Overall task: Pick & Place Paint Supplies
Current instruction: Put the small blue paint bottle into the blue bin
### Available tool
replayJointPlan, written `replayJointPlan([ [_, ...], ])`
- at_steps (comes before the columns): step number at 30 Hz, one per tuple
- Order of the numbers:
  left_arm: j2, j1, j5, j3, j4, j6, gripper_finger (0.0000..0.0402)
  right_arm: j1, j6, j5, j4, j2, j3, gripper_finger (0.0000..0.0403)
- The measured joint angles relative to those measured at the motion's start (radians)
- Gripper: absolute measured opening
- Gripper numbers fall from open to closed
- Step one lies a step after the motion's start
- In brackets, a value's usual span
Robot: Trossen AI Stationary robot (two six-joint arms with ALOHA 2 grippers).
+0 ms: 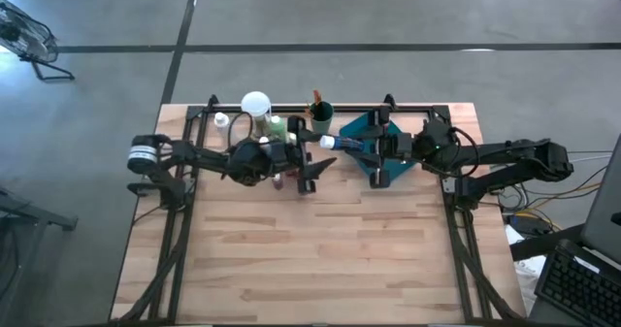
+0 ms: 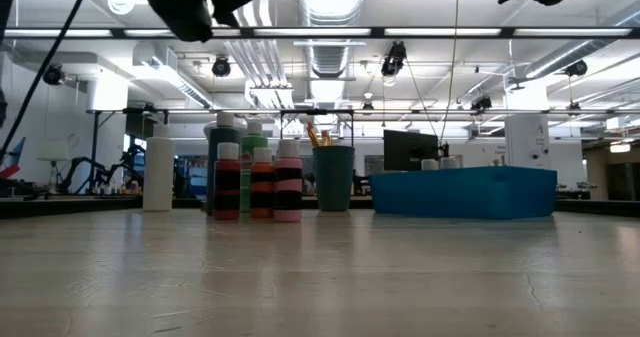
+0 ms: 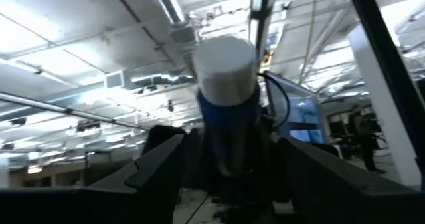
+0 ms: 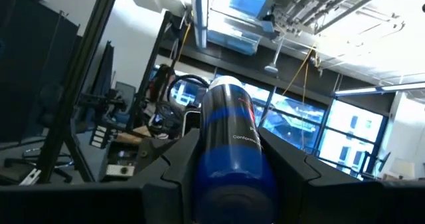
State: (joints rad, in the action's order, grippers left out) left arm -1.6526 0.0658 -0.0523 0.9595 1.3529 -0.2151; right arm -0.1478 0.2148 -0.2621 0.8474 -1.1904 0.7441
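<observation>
A blue paint bottle (image 1: 347, 146) with a white cap (image 1: 328, 143) hangs high over the table between both arms, cap toward the table's left. My right gripper (image 1: 374, 150) (image 4: 229, 177) is shut on it. My left gripper (image 1: 312, 167) (image 3: 232, 177) is open just left of it. In the left wrist view its fingers stand on either side of the bottle (image 3: 229, 131); no touch shows. Red, orange and pink bottles (image 2: 262, 182) and a white one (image 2: 157, 167) stand on the table's far part. My right gripper pinches the blue bottle's body (image 4: 229, 144) between its two fingers, toward the base end. It comes level from the table's right side, with the fingers lying along the bottle. The bottle is lifted clear and lies roughly level, cap pointing away from the gripper.
A teal cup (image 1: 321, 112) (image 2: 333, 177) with brushes stands at the far edge. The teal tray (image 1: 361, 126) (image 2: 465, 192) lies under my right gripper. A round white-topped object (image 1: 255, 104) stands among the bottles. The near half of the wooden table (image 1: 320, 259) is bare.
</observation>
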Motion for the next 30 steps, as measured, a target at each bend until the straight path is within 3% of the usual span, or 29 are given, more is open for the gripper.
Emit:
replayJointPlan([
  [30, -0.131, 0.017, -0.176, 0.219, 0.044, 0.042, 0.0254, 0.006, -0.002, -0.028, 0.026, 0.002, -0.002, 0.0124],
])
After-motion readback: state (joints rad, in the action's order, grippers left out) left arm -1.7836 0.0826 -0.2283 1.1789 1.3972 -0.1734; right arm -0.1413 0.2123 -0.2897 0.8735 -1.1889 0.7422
